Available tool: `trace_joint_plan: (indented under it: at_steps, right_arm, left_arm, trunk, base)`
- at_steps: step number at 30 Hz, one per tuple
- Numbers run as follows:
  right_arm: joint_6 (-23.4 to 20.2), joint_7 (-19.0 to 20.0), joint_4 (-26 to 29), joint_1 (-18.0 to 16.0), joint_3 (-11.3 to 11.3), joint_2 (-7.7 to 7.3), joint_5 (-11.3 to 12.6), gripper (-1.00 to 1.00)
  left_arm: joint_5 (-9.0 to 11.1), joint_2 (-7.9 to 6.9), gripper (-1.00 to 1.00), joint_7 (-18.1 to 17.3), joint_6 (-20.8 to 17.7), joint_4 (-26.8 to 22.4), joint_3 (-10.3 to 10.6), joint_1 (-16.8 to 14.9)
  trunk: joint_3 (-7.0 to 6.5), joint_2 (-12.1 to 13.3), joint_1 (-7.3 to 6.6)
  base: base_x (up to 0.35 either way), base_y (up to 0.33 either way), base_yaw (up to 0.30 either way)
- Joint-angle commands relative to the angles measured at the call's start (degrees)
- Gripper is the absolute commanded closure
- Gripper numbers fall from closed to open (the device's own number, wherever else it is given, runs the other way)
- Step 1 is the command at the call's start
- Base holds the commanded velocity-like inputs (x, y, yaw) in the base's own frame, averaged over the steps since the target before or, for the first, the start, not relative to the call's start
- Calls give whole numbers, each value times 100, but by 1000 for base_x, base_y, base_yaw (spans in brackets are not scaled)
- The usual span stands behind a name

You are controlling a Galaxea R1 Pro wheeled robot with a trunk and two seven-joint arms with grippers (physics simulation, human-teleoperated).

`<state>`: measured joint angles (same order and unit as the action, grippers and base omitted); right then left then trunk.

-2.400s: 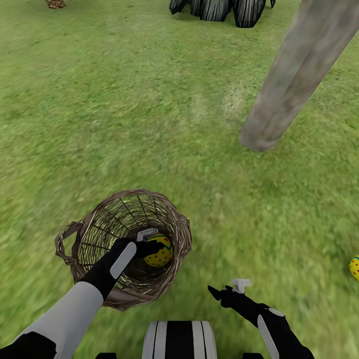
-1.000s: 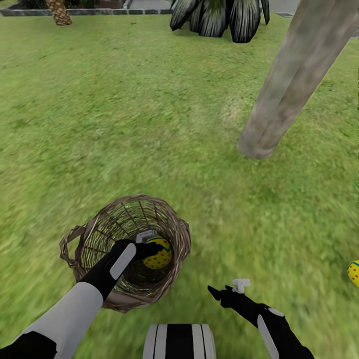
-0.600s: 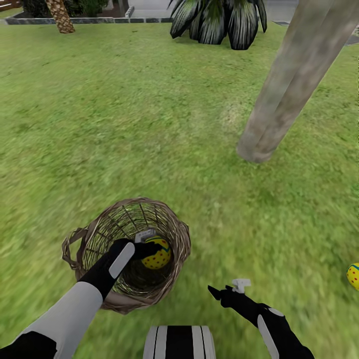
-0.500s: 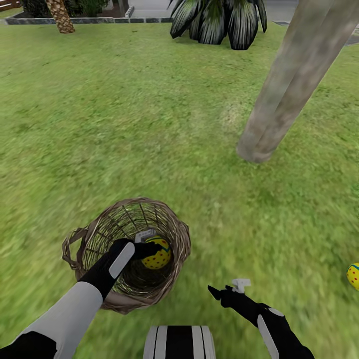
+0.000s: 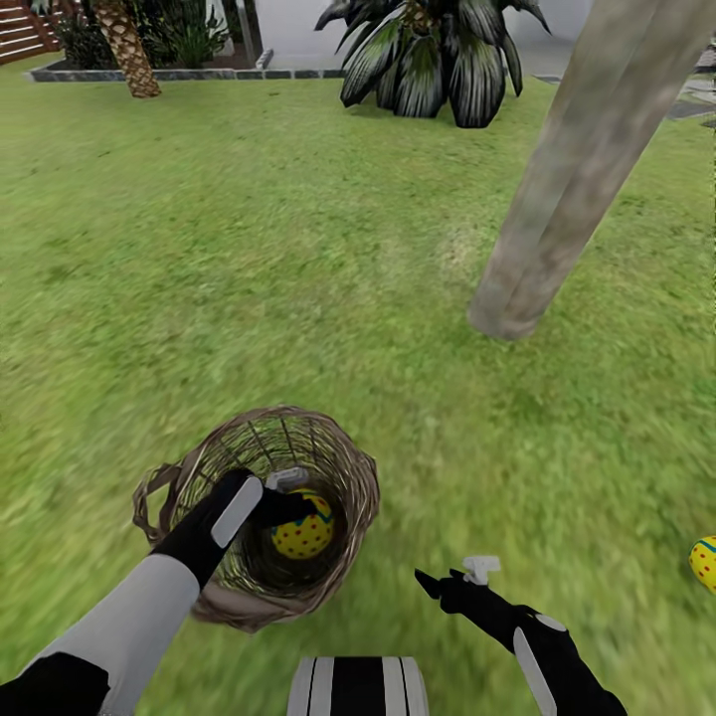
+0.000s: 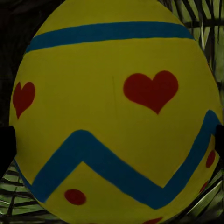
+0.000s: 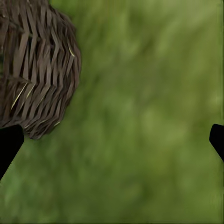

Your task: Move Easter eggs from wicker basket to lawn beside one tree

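Beyond the grass, a low broad-leaved dark plant stands at the far edge. A scaly palm trunk rises from the lawn just in front of a stone-edged bed, with a reddish slatted fence behind and grey paving beyond.

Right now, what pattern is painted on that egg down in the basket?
Yellow Easter egg with blue bands, one zigzag, plus red hearts and dots; clearest in the left wrist view.

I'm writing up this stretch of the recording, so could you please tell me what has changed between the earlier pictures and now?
Mostly the head camera tilted up, bringing more of the garden's far edge into view. The left end effector stays inside the wicker basket with the Easter egg between its fingers; nothing was let go. The right end effector still hovers open over the lawn, and the second egg still lies on the grass.
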<state>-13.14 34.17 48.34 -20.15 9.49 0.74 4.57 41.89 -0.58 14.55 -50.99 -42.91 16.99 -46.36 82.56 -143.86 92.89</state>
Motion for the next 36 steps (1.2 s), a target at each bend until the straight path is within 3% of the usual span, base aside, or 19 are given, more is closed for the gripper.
trace_joint_plan:
  at_steps: [1,4,8,26,30,36]
  right_arm:
    - [-56,28,4,-3,25,6,47,-100]
    - [-57,28,8,-4,26,6,51,-100]
    - [-57,28,8,-5,26,5,52,-100]
    - [-119,21,0,-6,35,-3,44,-100]
    - [-118,30,-5,-6,35,-138,61,-100]
    - [-113,29,-9,-4,35,-170,61,-100]
  left_arm:
    - [56,-8,100,48,-55,-7,-32,-6]
    - [56,-35,100,55,-130,-7,-292,-12]
    - [48,-46,100,56,-203,-5,-395,-13]
    - [46,-48,100,83,-849,51,-424,-22]
    - [47,-42,100,83,-882,57,-425,-22]
    - [39,-38,100,86,-886,80,-425,-22]
  trunk:
    - [-19,0,-3]
    - [-86,4,-11]
    - [-174,9,-21]
    - [-573,34,-68]
    - [-662,39,-78]
    - [-795,47,-93]
  base:
    - [0,0,0]
    - [0,0,0]
    - [0,0,0]
    - [0,0,0]
    - [0,0,0]
    - [0,0,0]
